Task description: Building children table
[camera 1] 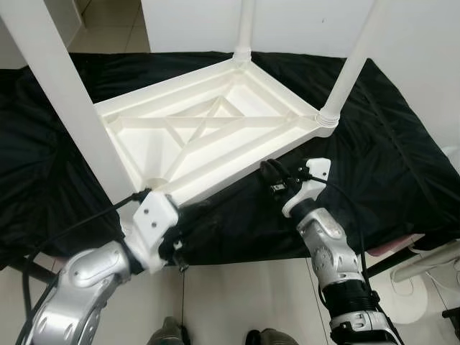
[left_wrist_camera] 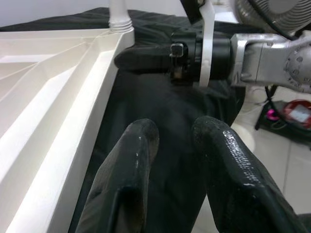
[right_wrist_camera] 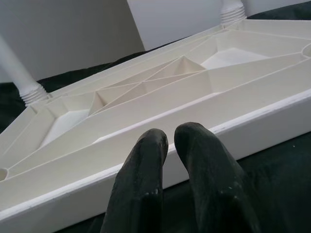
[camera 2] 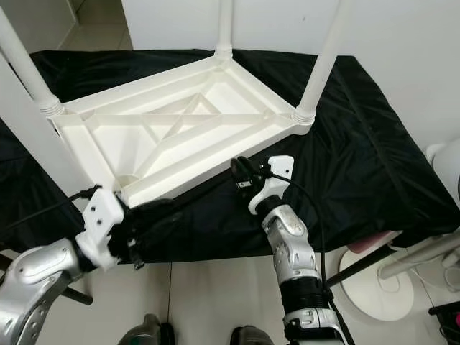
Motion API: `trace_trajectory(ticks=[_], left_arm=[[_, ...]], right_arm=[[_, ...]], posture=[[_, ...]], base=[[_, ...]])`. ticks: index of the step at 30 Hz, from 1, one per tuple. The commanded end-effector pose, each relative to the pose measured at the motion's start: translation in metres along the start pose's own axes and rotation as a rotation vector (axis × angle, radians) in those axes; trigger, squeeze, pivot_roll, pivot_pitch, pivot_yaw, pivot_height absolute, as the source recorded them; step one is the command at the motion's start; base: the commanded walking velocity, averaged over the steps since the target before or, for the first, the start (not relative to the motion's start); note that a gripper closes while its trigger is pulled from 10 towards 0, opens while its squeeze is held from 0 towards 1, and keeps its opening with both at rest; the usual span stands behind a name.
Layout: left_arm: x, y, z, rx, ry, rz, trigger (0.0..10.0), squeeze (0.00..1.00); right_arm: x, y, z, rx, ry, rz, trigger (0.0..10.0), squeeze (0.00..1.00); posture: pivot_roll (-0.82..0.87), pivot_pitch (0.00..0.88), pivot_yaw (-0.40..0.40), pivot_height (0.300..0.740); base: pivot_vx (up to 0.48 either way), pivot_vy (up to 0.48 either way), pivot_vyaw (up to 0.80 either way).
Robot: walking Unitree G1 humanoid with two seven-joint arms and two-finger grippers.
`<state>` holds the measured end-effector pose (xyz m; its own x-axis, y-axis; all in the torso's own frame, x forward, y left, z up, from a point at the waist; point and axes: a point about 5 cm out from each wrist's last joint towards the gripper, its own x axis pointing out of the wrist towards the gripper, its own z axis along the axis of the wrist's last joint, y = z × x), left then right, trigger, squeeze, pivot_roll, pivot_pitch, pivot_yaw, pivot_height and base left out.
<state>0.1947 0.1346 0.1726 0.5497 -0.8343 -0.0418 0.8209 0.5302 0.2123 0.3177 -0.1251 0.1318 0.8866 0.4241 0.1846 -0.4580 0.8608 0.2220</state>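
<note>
A white plastic children's table lies upside down on a black cloth. White legs stand in its far corner, right corner and left corner. A fourth leg rises close to me at the near-left; my left wrist hides its foot. My left gripper is raised above the cloth along the table's near edge, slightly open and holding nothing. My right gripper is shut and empty, its tips just short of the near rim.
The cloth-covered surface ends just in front of my arms, with tiled floor below. A white fan base and cables sit on the floor to the right. A white wall stands behind the table.
</note>
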Motion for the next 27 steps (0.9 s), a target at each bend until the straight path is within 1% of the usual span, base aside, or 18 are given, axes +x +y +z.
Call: trace_trajectory(ticks=[1, 3, 4, 6, 7, 10, 12, 13, 14, 15, 18, 19, 21, 23, 24, 25, 26, 27], left_arm=[[-0.005, -0.005, 0.005, 0.025, -0.019, -0.094, 10.0, 0.0], [-0.026, -0.006, 0.004, 0.066, 0.023, -0.123, 10.0, 0.0], [-0.026, -0.006, 0.004, 0.066, 0.023, -0.123, 10.0, 0.0], [-0.039, -0.004, 0.002, 0.092, 0.068, -0.143, 10.0, 0.0], [-0.039, -0.004, 0.002, 0.092, 0.068, -0.143, 10.0, 0.0], [-0.049, -0.002, 0.002, 0.124, 0.097, -0.149, 10.0, 0.0], [-0.057, 0.003, 0.005, 0.157, 0.103, -0.126, 10.0, 0.0], [-0.057, 0.003, 0.005, 0.157, 0.103, -0.126, 10.0, 0.0], [-0.065, 0.009, 0.007, 0.173, 0.103, -0.102, 10.0, 0.0], [-0.071, 0.013, 0.008, 0.173, 0.113, -0.086, 10.0, 0.0], [-0.077, 0.016, 0.008, 0.174, 0.128, -0.075, 10.0, 0.0], [-0.084, 0.021, 0.007, 0.166, 0.152, -0.067, 10.0, 0.0], [-0.084, 0.021, 0.007, 0.166, 0.152, -0.067, 10.0, 0.0], [-0.103, 0.033, 0.003, 0.16, 0.233, -0.022, 10.0, 0.0], [-0.103, 0.033, 0.003, 0.16, 0.233, -0.022, 10.0, 0.0], [-0.112, 0.038, 0.001, 0.15, 0.268, -0.004, 10.0, 0.0], [-0.112, 0.038, 0.001, 0.15, 0.268, -0.004, 10.0, 0.0], [-0.119, 0.042, -0.001, 0.151, 0.295, 0.017, 10.0, 0.0]], right_arm=[[0.0, -0.002, -0.001, -0.009, 0.005, 0.003, 10.0, 0.0], [0.004, -0.001, -0.002, -0.01, 0.007, 0.013, 10.0, 0.0], [0.004, -0.001, -0.002, -0.01, 0.007, 0.013, 10.0, 0.0], [0.005, -0.002, -0.002, -0.01, 0.009, 0.017, 10.0, 0.0], [0.005, -0.002, -0.002, -0.01, 0.009, 0.017, 10.0, 0.0], [0.006, -0.002, -0.004, -0.012, 0.015, 0.02, 10.0, 0.0], [0.008, -0.002, -0.004, -0.014, 0.015, 0.026, 10.0, 0.0], [0.008, -0.002, -0.004, -0.014, 0.015, 0.026, 10.0, 0.0], [0.008, -0.002, -0.004, -0.014, 0.015, 0.025, 10.0, 0.0], [0.009, -0.002, -0.004, -0.014, 0.015, 0.023, 10.0, 0.0], [0.01, -0.003, -0.004, -0.014, 0.015, 0.022, 10.0, 0.0], [0.01, -0.003, -0.004, -0.014, 0.013, 0.021, 10.0, 0.0], [0.01, -0.003, -0.004, -0.014, 0.013, 0.021, 10.0, 0.0], [0.01, -0.005, -0.004, -0.016, 0.011, 0.019, 10.0, 0.0], [0.01, -0.005, -0.004, -0.016, 0.011, 0.019, 10.0, 0.0], [0.01, -0.006, -0.004, -0.02, 0.01, 0.016, 10.0, 0.0], [0.01, -0.006, -0.004, -0.02, 0.01, 0.016, 10.0, 0.0], [0.01, -0.006, -0.004, -0.022, 0.009, 0.013, 10.0, 0.0]], posture=[[0.07, 0.056, -0.029, 0.74], [0.08, 0.055, -0.031, 0.74], [0.08, 0.055, -0.031, 0.74], [0.09, 0.057, -0.035, 0.74], [0.09, 0.057, -0.035, 0.74], [0.09, 0.051, -0.035, 0.74], [0.1, 0.055, -0.036, 0.74], [0.1, 0.055, -0.036, 0.74], [0.1, 0.055, -0.035, 0.74], [0.1, 0.059, -0.037, 0.74], [0.1, 0.059, -0.037, 0.74], [0.1, 0.062, -0.037, 0.74], [0.1, 0.062, -0.037, 0.74], [0.1, 0.063, -0.037, 0.74], [0.1, 0.063, -0.037, 0.74], [0.1, 0.062, -0.036, 0.74], [0.1, 0.062, -0.036, 0.74], [0.1, 0.062, -0.036, 0.74]], base=[[0.0, 0.0, 0.0], [0.0, 0.0, 0.0], [0.0, 0.0, 0.0], [0.0, 0.0, 0.0], [0.0, 0.0, 0.0], [0.0, 0.0, 0.0], [0.0, 0.0, 0.0], [0.0, 0.0, 0.0], [0.0, 0.0, 0.0], [0.0, 0.0, 0.0], [0.0, 0.0, 0.0], [0.0, 0.0, 0.0], [0.0, 0.0, 0.0], [0.0, 0.0, 0.0], [0.0, 0.0, 0.0], [0.0, 0.0, 0.0], [0.0, 0.0, 0.0], [0.0, 0.0, 0.0]])
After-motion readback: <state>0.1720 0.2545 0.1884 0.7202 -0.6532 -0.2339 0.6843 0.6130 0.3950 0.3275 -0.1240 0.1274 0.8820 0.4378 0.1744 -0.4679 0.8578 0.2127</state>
